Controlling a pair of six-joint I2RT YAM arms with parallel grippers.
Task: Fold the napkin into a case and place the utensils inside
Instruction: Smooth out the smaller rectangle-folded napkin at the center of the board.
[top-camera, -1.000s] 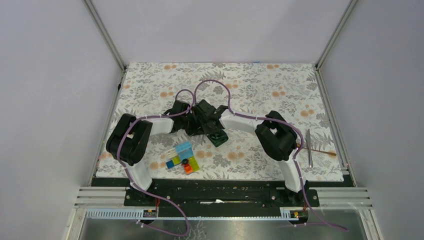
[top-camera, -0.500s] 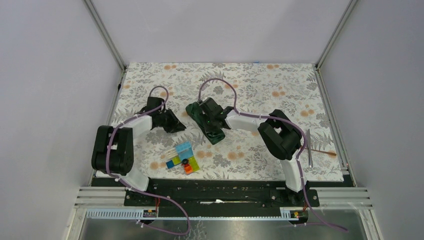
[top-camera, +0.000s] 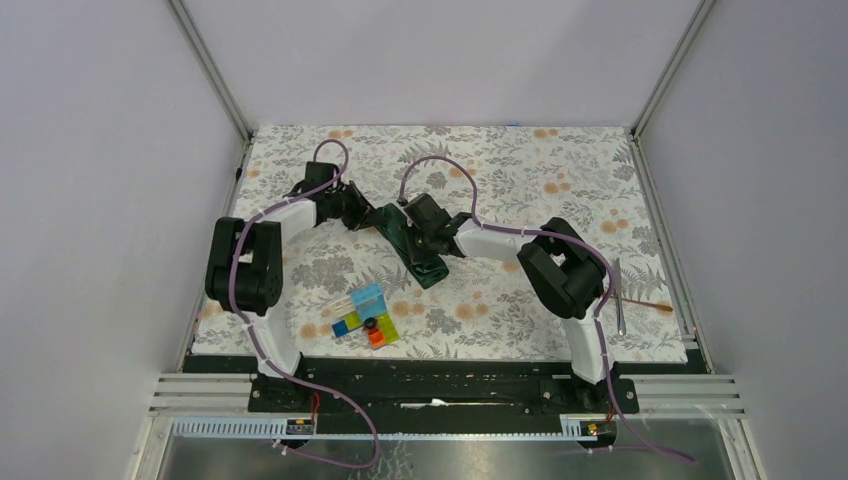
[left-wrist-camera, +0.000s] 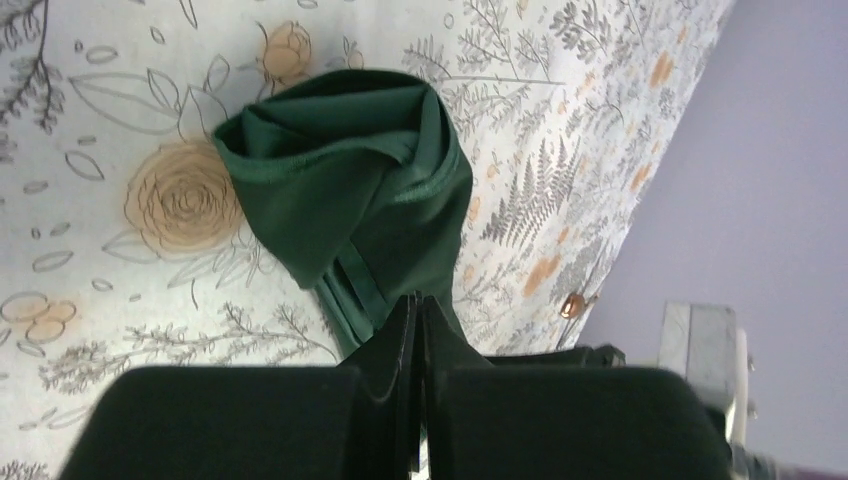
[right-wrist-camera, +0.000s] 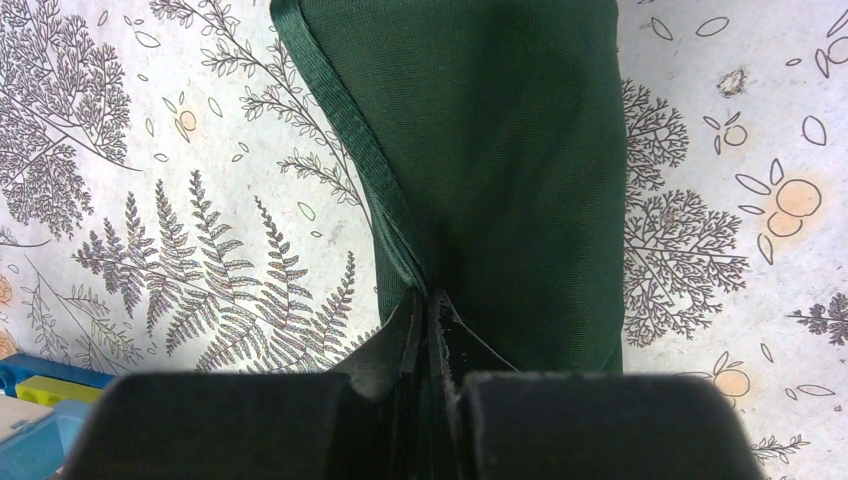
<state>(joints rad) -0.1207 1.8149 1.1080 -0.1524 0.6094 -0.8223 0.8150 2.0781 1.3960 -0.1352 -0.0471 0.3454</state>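
Your napkin (top-camera: 428, 268) lies in the middle of the desk (top-camera: 520, 170), bunched into a long, thick strip. It is not a neat case yet.

Your left end effector (left-wrist-camera: 418, 300) is clenched tight, and it is above the cloth, holding nothing. Your right end effector (right-wrist-camera: 428, 295) is clenched too, nipping the hem at the side of the strip.

Here is what could go wrong:

- The cloth is shiny and slippery. If you pull hard, it could slide out of a pinch.
- If both arms tug different ways, the folds could come apart and the far end could get more lumpy.
- You may be holding only one thin layer. Then the other layers would stay behind.

The utensils (top-camera: 620, 295) lie well apart, at the right edge. The blocks (top-camera: 365, 318) sit near the strip, so a wide swing could knock them.
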